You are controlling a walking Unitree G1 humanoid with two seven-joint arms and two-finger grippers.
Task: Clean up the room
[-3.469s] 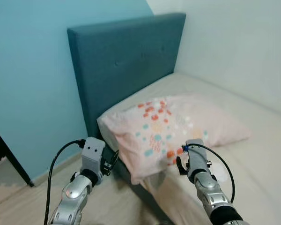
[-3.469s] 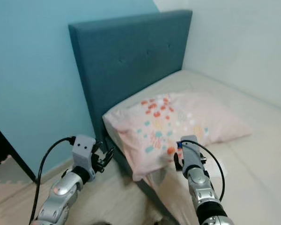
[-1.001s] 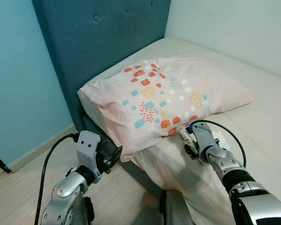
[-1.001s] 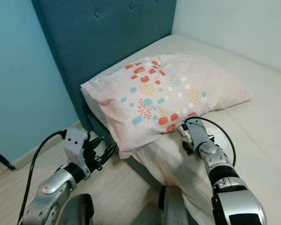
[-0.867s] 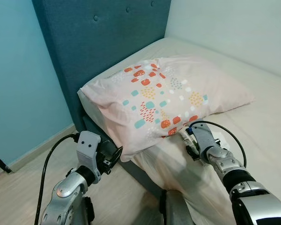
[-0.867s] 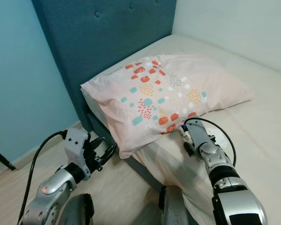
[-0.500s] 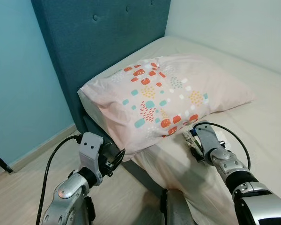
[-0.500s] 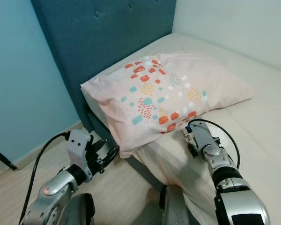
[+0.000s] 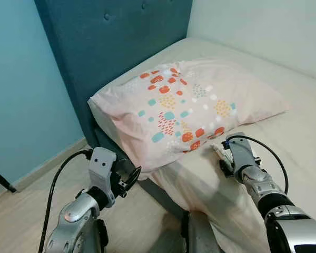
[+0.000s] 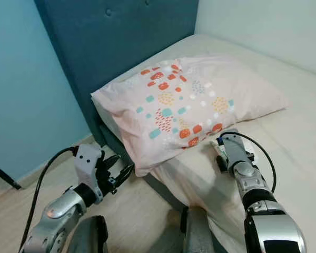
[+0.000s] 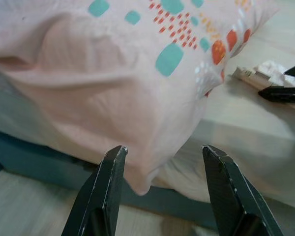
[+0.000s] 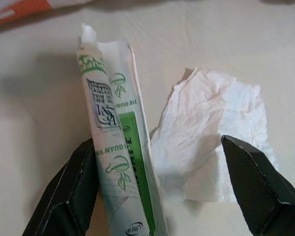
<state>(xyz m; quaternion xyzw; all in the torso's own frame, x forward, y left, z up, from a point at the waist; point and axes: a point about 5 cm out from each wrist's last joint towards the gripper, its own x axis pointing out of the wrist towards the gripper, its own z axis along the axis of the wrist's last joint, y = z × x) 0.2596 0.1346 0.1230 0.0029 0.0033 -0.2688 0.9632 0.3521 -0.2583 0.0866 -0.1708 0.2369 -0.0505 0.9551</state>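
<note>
Left gripper (image 11: 160, 191): held spread wide at the overhanging corner of the patterned pillow (image 9: 189, 108), above the wooden floor (image 9: 26, 211).
Pillow: laid on the bed (image 9: 300, 132) against the teal headboard (image 9: 110, 52).
Right gripper (image 12: 160, 196): spread open over a green-printed wrapper (image 12: 120, 172) and a crumpled white tissue (image 12: 211, 147), both seen lying on the sheet just beside the pillow's edge.

green-white wrapper (image 12: 119, 172) on bed: reads "tie guan", small "ultra" near one end.
</note>
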